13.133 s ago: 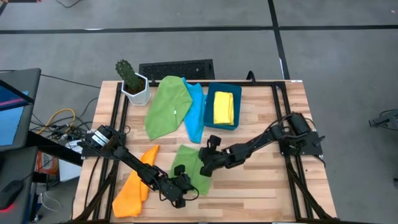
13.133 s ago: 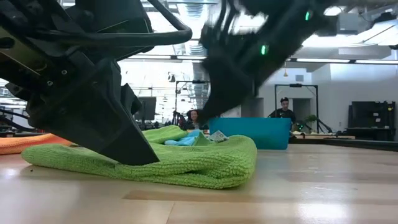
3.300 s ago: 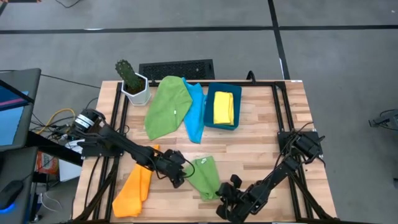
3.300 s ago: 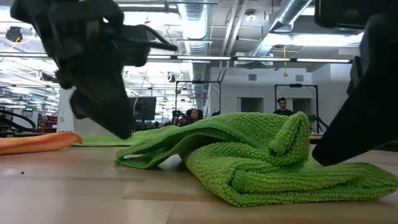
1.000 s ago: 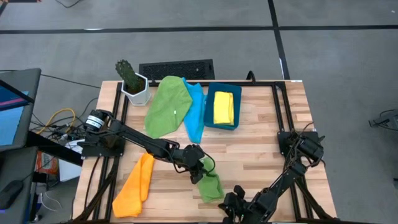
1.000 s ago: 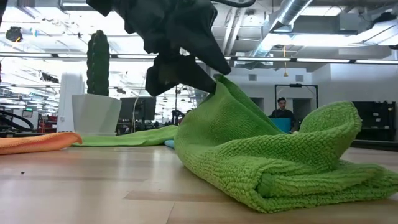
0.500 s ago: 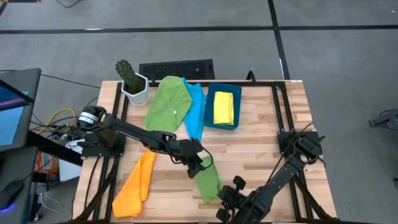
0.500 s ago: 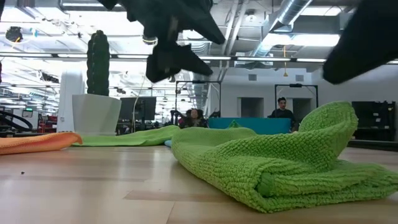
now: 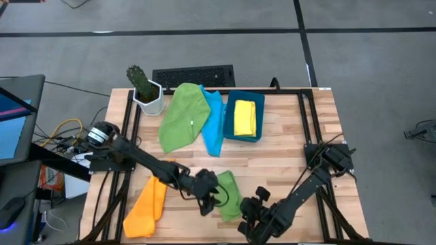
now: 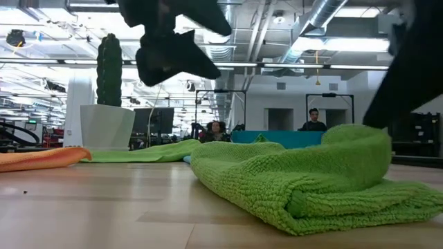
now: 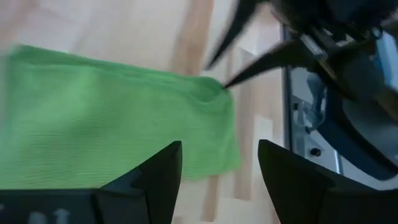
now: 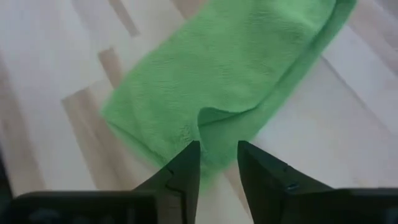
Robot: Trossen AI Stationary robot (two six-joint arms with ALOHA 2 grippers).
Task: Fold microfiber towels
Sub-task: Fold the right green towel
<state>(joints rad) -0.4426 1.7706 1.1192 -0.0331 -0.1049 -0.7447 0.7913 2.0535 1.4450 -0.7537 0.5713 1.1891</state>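
Note:
A small green microfiber towel (image 9: 228,194) lies folded on the table near its front edge, and also shows in the low view (image 10: 291,180). My left gripper (image 9: 210,202) hovers open just left of it, above the wood, with nothing between its fingers (image 11: 217,168). My right gripper (image 9: 249,203) slants down at the towel's near right corner (image 12: 208,121) with its fingers apart. Farther off lie an orange towel (image 9: 146,207), a large green towel (image 9: 182,116) and a light blue towel (image 9: 213,126). A yellow towel (image 9: 244,117) lies folded in the blue bin (image 9: 261,117). My right gripper has its fingertips (image 11: 231,79) right at the folded towel's corner (image 11: 219,93), slanting down from the near right. I cannot tell whether a fingertip touches the cloth. The towel lies bunched on the table.
A potted cactus (image 9: 145,92) stands at the far left corner, with a black keyboard (image 9: 194,75) behind the table's far edge. People sit in the room beyond (image 10: 315,121). Bare wood lies right of the bin and along the near right.
My left gripper has let go of the small green towel's raised edge and drawn back toward the table's near left. The raised part has dropped over the rest. The hump at the towel's right corner has sunk a little. My right gripper has come slightly toward the far edge.

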